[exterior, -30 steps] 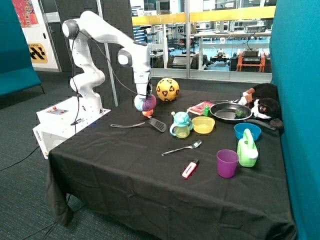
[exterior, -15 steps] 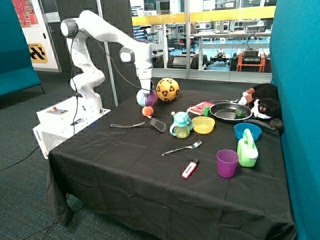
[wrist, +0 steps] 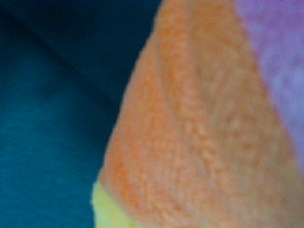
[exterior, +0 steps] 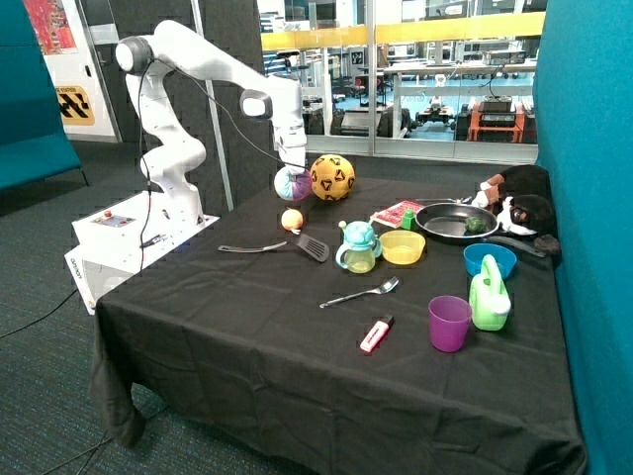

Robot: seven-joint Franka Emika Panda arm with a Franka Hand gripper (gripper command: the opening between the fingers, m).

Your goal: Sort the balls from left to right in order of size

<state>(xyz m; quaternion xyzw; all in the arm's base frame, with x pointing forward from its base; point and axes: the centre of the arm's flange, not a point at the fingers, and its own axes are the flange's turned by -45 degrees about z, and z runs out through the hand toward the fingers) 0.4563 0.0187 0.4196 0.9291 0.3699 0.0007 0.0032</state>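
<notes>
The claw (exterior: 293,176) is clamped on the soft multicoloured ball (exterior: 292,184) and has it up off the counter (exterior: 247,327), hanging just beside the yellow football (exterior: 332,177), on the side toward the robot's base. The wrist view is basically all fuzzy fabric (wrist: 199,128), orange with purple and yellow panels, so the ball fills the grip.

The small orange ball (exterior: 291,219) sits on the cloth just below the held one, and the yellow football is the biggest of the three.

My read: this is the carry-and-place step for the middle-sized ball. To do it well, I'd bring it down between the small orange ball and the football, in line with both, with a visible gap on each side. Lower it right onto the cloth before letting go; it's round and will probably roll if dropped. It's squishy too, so releasing slowly should stop it springing off sideways.

Stuff to watch, all relative to the small orange ball: the spatula (exterior: 282,246) lies just in front of it, and the sippy cup (exterior: 358,247) and yellow bowl (exterior: 403,247) are further along toward the frying pan (exterior: 457,222). None of it blocks the drop spot, but bumping the football or the orange ball on the way down would send either rolling and wreck the row.
</notes>
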